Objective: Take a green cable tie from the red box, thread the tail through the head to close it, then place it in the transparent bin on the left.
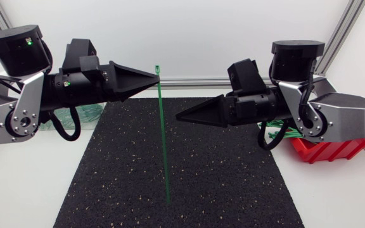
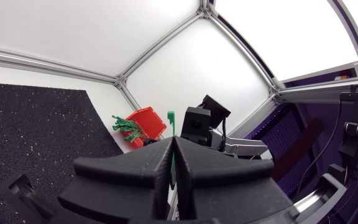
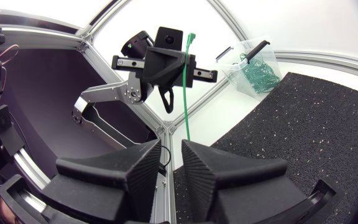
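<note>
A long green cable tie (image 1: 163,133) hangs straight down over the black mat (image 1: 220,183), its head (image 1: 158,66) uppermost. My left gripper (image 1: 155,76) is shut on it just below the head. In the left wrist view the tie's head (image 2: 171,116) sticks up past the closed fingertips (image 2: 180,144). My right gripper (image 1: 180,117) hovers a little to the right of the tie, apart from it and lower than the left one. Its fingers (image 3: 148,163) stand slightly open with nothing between them. From the right wrist the tie (image 3: 185,87) shows ahead, held by the left gripper (image 3: 174,62).
The red box (image 1: 325,151) with several green ties (image 1: 276,133) sits at the right, behind my right arm. The transparent bin (image 3: 257,65), holding green ties, stands at the mat's far left corner, mostly hidden by my left arm in the head view.
</note>
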